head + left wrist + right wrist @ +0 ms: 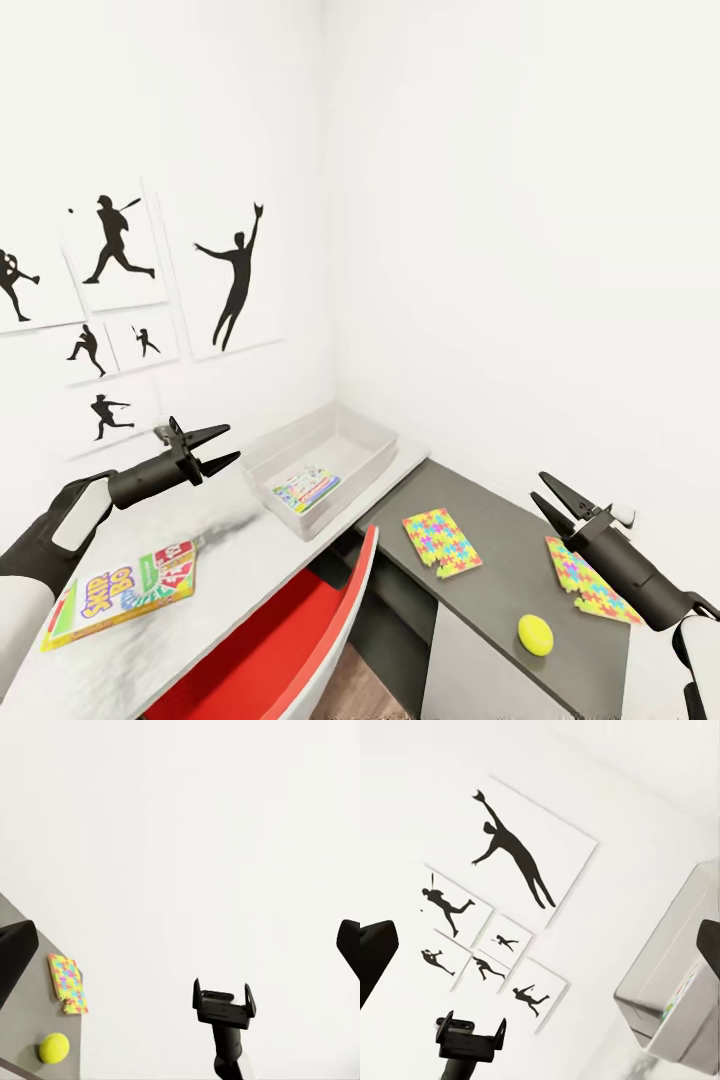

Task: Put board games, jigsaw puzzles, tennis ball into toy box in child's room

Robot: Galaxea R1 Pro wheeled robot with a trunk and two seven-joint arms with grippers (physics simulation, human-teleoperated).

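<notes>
One flat toy lies inside the toy box [372, 452] at the far corner, while the Skip-Bo game [125, 590] at near left, two jigsaw puzzles [441, 541] and the tennis ball [535, 634] (on the lower right surface) wait outside, both the left gripper [218, 447] and right gripper [549, 499] spread wide, holding nothing.

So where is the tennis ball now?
In the head view, the tennis ball lies on the dark desk at right, below both puzzles, near the right gripper.

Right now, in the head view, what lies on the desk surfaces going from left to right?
Skip-Bo game box → toy box with a colourful flat item inside → first jigsaw puzzle → tennis ball → second jigsaw puzzle, partly behind the right gripper.
</notes>
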